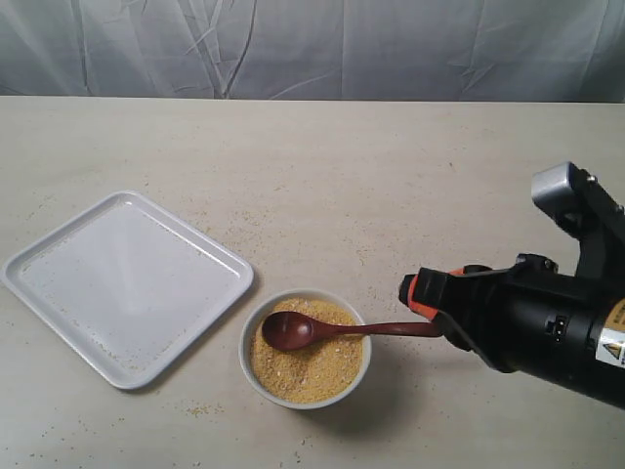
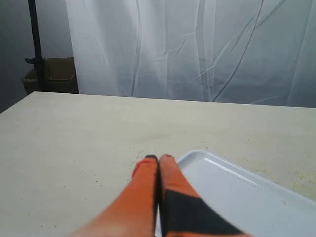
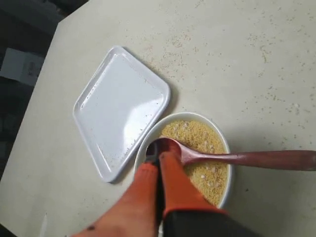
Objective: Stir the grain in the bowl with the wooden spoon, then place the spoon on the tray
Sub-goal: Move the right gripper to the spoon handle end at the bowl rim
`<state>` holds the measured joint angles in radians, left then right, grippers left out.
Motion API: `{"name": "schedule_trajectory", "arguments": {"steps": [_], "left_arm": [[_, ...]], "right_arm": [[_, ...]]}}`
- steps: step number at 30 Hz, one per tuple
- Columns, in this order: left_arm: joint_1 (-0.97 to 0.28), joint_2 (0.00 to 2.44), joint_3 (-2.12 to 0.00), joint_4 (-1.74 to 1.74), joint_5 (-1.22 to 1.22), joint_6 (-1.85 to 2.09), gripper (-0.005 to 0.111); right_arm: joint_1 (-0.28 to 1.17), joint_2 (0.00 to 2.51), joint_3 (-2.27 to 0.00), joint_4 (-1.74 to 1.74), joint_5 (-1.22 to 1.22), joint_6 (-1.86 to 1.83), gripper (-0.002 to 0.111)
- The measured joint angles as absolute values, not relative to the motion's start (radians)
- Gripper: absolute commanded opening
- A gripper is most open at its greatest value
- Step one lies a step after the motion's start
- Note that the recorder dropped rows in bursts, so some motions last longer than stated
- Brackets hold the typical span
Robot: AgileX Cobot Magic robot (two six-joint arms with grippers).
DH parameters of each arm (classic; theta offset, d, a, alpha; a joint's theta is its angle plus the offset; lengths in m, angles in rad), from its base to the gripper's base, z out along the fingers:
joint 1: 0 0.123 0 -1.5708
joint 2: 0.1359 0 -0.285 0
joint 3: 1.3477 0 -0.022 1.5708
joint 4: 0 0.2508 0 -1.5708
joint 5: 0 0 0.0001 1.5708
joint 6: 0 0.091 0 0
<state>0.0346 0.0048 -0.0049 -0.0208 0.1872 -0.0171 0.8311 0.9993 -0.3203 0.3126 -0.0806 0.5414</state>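
The wooden spoon (image 1: 342,330) lies with its head in the grain (image 1: 312,371), handle crossing the rim of the bowl (image 1: 246,357) toward the right claw (image 3: 159,157), which is pinched shut and seemingly empty (the handle's end is hidden). The tray (image 1: 127,283) beside the bowl holds no spoon yet. The left claw (image 2: 158,158) is closed and empty. The arm sticker (image 1: 613,347) is unreadable.

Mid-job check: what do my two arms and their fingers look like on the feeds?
Both grippers have long tapering orange fingers with black patches: left gripper, right gripper. The right arm is a bulky black housing with a silver-grey block on top and a yellow-and-white label.
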Motion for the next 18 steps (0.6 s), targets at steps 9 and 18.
{"name": "schedule_trajectory", "arguments": {"steps": [9, 18], "left_arm": [[0.035, 0.005, -0.005, -0.021, 0.187, -0.017, 0.000], [0.035, 0.005, -0.005, -0.021, 0.187, -0.017, 0.000]], "right_arm": [[0.831, 0.998, -0.290, 0.430, -0.192, 0.537, 0.000], [0.831, 0.968, -0.161, 0.519, -0.528, 0.541, 0.000]]}}
